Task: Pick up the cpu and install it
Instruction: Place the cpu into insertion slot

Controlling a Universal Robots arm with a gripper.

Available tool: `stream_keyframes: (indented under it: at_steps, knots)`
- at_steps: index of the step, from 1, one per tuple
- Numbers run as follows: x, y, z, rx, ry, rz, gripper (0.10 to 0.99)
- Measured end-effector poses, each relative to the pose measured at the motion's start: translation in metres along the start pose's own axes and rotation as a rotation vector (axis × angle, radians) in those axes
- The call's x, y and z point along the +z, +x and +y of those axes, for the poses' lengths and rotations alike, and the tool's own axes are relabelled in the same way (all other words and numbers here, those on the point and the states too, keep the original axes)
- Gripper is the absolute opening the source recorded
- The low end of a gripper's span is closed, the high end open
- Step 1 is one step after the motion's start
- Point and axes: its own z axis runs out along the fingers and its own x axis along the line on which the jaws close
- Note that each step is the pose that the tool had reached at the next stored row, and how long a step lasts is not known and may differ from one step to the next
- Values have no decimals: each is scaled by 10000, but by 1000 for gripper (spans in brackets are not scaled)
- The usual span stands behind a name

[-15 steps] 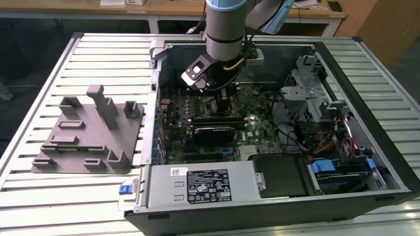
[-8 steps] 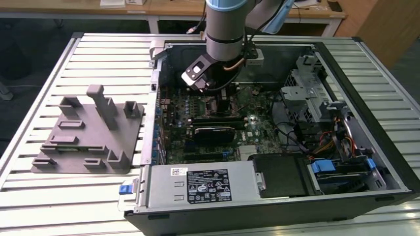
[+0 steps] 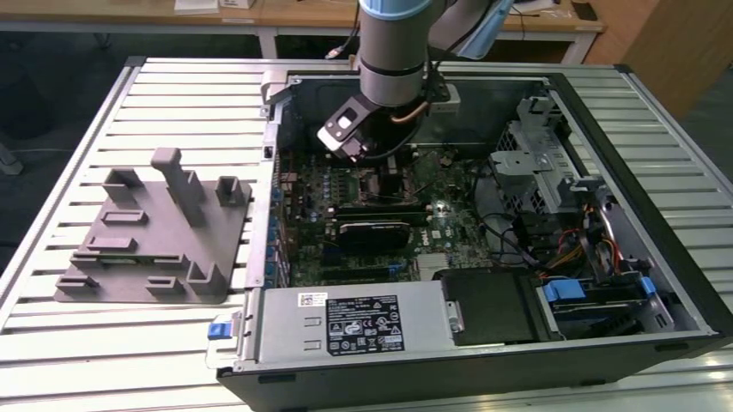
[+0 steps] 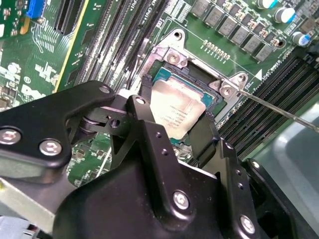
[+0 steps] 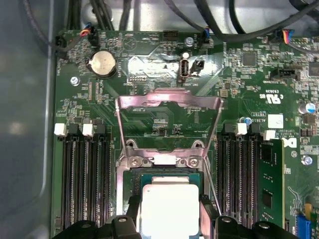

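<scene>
**Tool clamped on the cpu, dead over the socket**

Tool (image 4: pixel 178 105) is down inside the PC case (image 3: pixel 641 112), grasping the cpu (image 5: pixel 169 209). Its two black fingers (image 4: pixel 147 124) press on opposite edges of the chip.

- Key relation: the cpu sits directly under the tool and directly over the socket (image 4: pixel 167 74). I see no sideways offset in either wrist view. A thin band of the chip's teal substrate shows along its free edge.
- Orientation: the chip is near square, so it has no real long axis. Its edges run parallel to the socket walls, with no visible twist.
- Grip axis: the fingers close on the two edges facing the memory slots (image 5: pixel 84 174) that flank the socket.
- Clearance: the load plate (image 5: pixel 168 99) is swung open and stands tilted up from its hinge on the socket's third side. The thin lever (image 4: pixel 279 110) angles away from the socket corner, clear of the chip.
- Height: I can't tell whether the chip is seated in the socket or just above it.
- Grey fixture (image 3: pixel 160 232) sits on the tabletop (image 3: pixel 69 326) outside the case, well apart from the socket, toward the exterior view's left.
</scene>
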Motion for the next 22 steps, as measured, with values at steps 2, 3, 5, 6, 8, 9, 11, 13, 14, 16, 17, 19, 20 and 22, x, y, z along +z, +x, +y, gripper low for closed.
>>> stream_keyframes:
  at_steps: [2,3,5,6,8,9,11,13,14,16,17,19,20,22]
  knots:
    - [1,0,0,-170,-4,7,541]
    - [2,0,0,-200,-5,8,541]
    - [10,0,-1,-201,-5,9,541]
    - [15,0,-1,-201,-4,8,541]
    - [18,0,-1,-201,-3,7,541]
    - [18,0,-1,-202,-3,6,541]
    - [19,0,-1,-201,-3,6,541]
    - [19,0,-1,-201,-4,7,541]
    - [20,1,-1,-201,-5,13,541]
    - [20,6,-1,-199,-6,32,541]
    - [20,10,-1,-199,-6,39,541]
    - [20,16,-1,-200,-6,51,541]
    - [20,17,0,-200,-6,55,541]
    - [24,19,-1,-114,-1,50,541]
